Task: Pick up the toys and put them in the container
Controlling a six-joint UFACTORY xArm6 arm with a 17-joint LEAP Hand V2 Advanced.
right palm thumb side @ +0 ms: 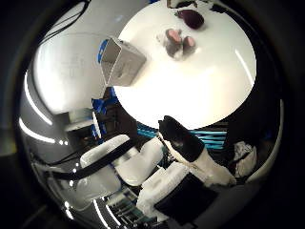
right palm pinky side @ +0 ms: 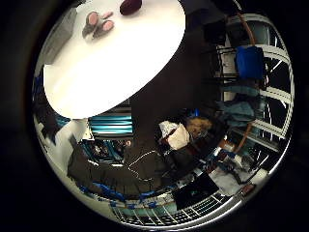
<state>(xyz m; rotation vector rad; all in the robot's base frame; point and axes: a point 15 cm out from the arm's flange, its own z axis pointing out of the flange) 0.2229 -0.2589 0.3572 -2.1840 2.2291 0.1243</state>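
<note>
1. Two toys are lying on the round white table (right palm thumb side: 209, 90), both small in the palm views and so well away from the palm.
2. One of them, a grey plush toy (right palm thumb side: 177, 42) with two pink oval patches facing outward, is sitting toward the middle of the far part of the tabletop.
3. Just beyond it, a dark maroon rounded toy (right palm thumb side: 191, 18) is resting near the table's far rim, close to the plush toy but apart from it.
4. Sitting near the table's edge, a light grey box-shaped container (right palm thumb side: 125, 63) is showing its open mouth tilted to the side in the thumb side view; it is standing well apart from both toys, and what is inside it cannot be made out.
5. Part of the hand (right palm thumb side: 193, 152) is reaching into the thumb side view as a white and black finger, extending fairly straight toward the table's near edge.
6. That finger is touching nothing and nothing is lying between the fingers; the hand is looking spread and empty, hanging off the near side of the table rather than over the toys.
7. Below the table's near edge, teal horizontal slats (right palm pinky side: 112, 123) are showing, with dark flooring around them.
8. Beside the table, a blue chair (right palm pinky side: 250, 62) is standing against a pale railing in the little finger side view.
</note>
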